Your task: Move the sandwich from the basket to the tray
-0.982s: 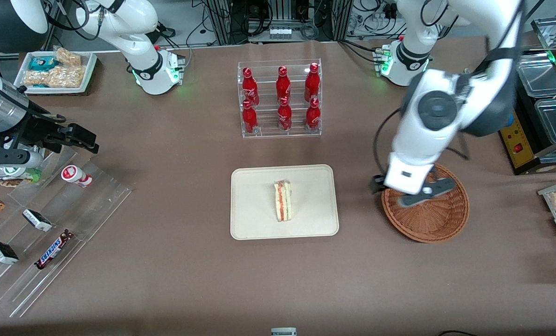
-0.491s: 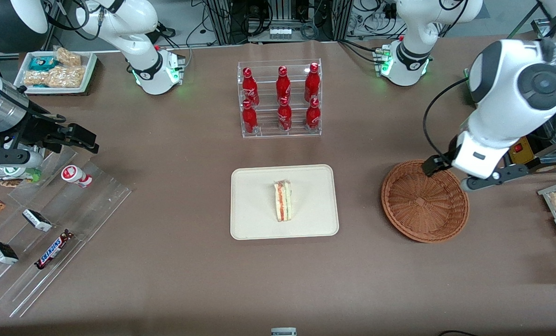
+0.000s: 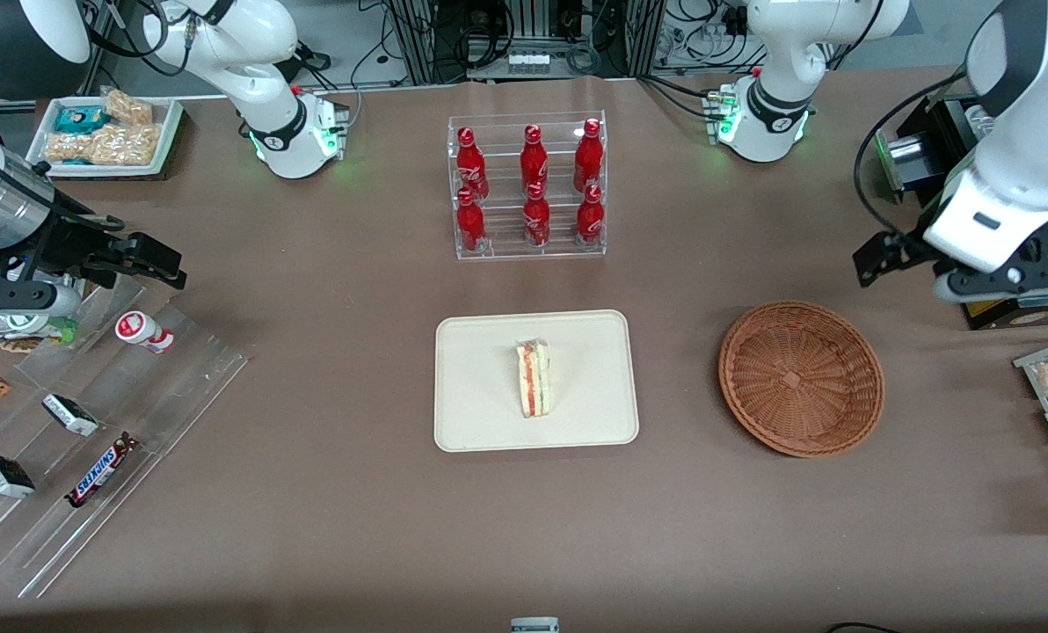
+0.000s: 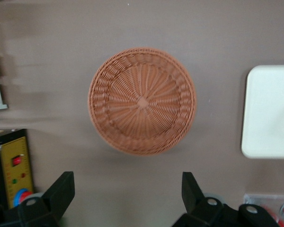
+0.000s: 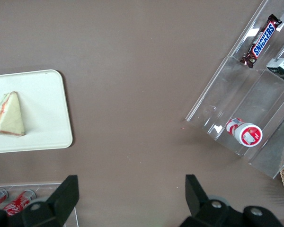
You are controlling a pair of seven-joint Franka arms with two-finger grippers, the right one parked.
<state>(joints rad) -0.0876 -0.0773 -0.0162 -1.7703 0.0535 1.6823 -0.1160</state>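
On the matte brown table (image 3: pixel 331 369), the smooth cream rectangular tray (image 3: pixel 480 387) with rounded corners carries the triangular sandwich (image 3: pixel 533 379), pale bread with orange-red and green layers, while the round woven wicker basket (image 3: pixel 801 378) lies toward the working arm's end, below the spread, empty-handed pincer (image 4: pixel 125 189).

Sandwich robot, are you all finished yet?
Looks done: the sandwich lies on the tray, and the basket is empty. Nothing is in hand; the gripper is open, raised above the table near the basket. Nothing appears left.
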